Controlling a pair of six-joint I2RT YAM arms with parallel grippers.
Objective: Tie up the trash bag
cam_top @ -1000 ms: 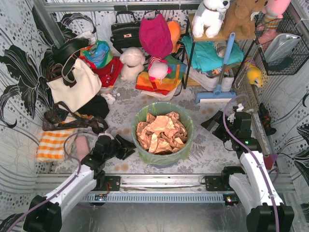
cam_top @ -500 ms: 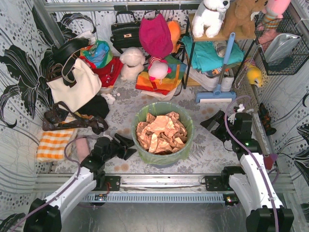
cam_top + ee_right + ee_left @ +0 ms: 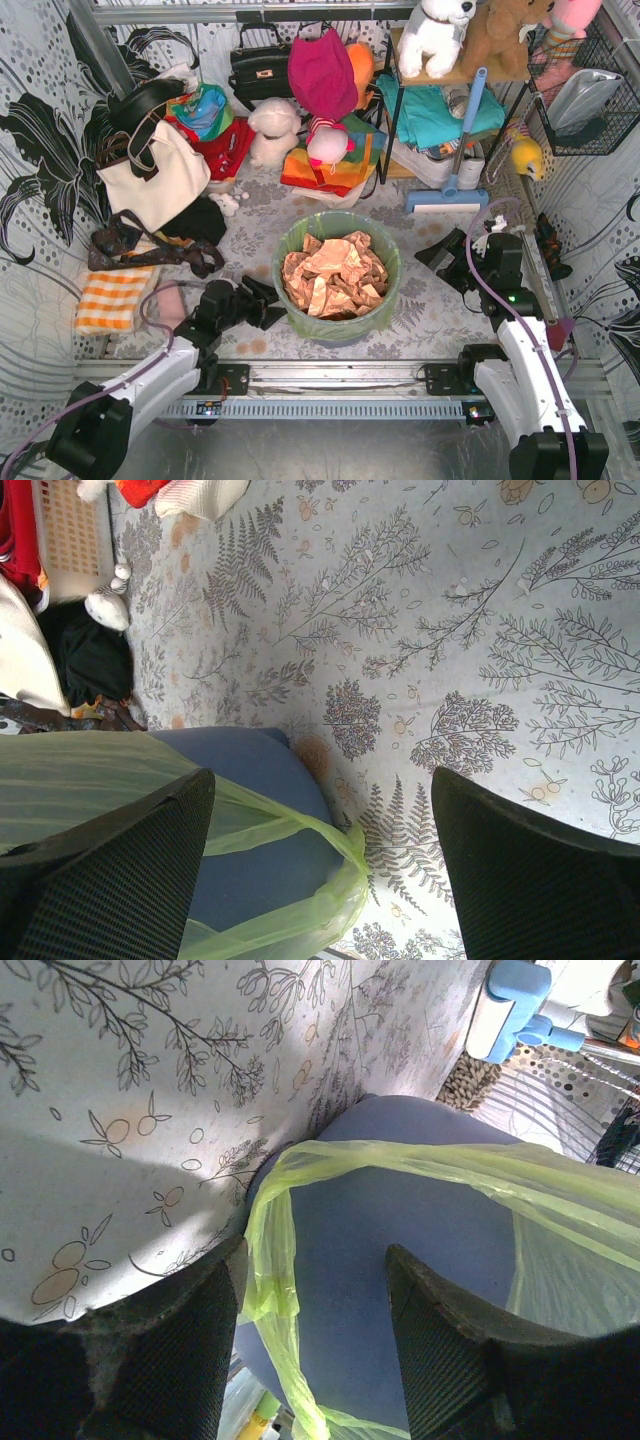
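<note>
- The trash bag (image 3: 385,262) lines the round blue-grey bin (image 3: 338,335) in the middle of the tabletop (image 3: 420,320). Its mouth is folded outward over the bin's rim, and crumpled copper-brown paper (image 3: 333,272) fills it to the top.
- The film is thin and see-through, so I judge it soft, slick and easy to tear or stretch under a hard tug. The paper looks loose and airy, so the load is probably light, and the bin may slide or lift with the bag.
- The best hold looks to be the overhanging hem, not the taut part on the rim.
- In the left wrist view a loose, wrinkled fold of the bag (image 3: 270,1260) drapes down the bin wall (image 3: 400,1210).
- In the right wrist view a slack loop of the bag (image 3: 340,880) sags beside the bin (image 3: 250,770).
- Gathering several layers in one pinch should slip less than holding a single sheet.
- The left pincer (image 3: 265,303) is spread wide and empty. It sits just beside the bin's left wall, with the hanging fold between its fingers (image 3: 170,1360).
- The right pincer (image 3: 440,262) is also spread and empty, standing off to the bin's right.
</note>
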